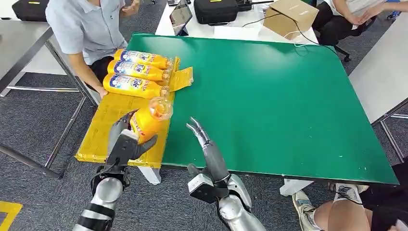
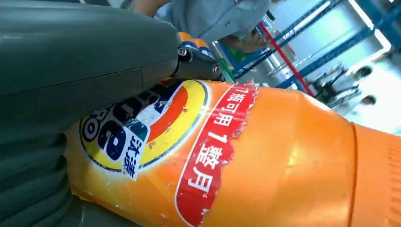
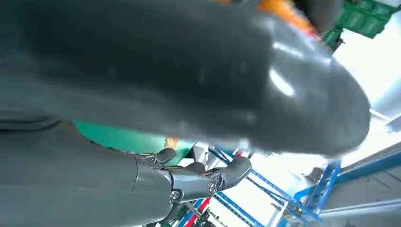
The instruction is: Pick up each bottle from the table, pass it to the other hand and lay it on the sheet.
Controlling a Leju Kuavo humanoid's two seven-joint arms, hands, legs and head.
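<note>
Bottles of orange detergent number four in the head view: three bottles (image 1: 137, 72) lie side by side on the yellow sheet (image 1: 103, 127) at the left end of the green table (image 1: 269, 96), their blue-and-white labels up, the writing too small to read. The fourth, the held bottle (image 1: 146, 121), is gripped by the left robot hand (image 1: 126, 142) above the sheet's right edge, tilted, its clear cap end pointing away from the robot. The right robot hand (image 1: 204, 144) hovers over the table's near edge just beside it, fingers apart and holding nothing. A person in a light blue shirt (image 1: 84, 24) sits at the sheet's far side, one hand resting on it. One cardboard box (image 1: 291, 17) stands beyond the table.

From the left wrist, the held bottle's label shows a round blue, yellow and orange logo and a red band reading "可用1整月".

From the right wrist, the right robot hand's fingers are spread, with nothing between them.
</note>
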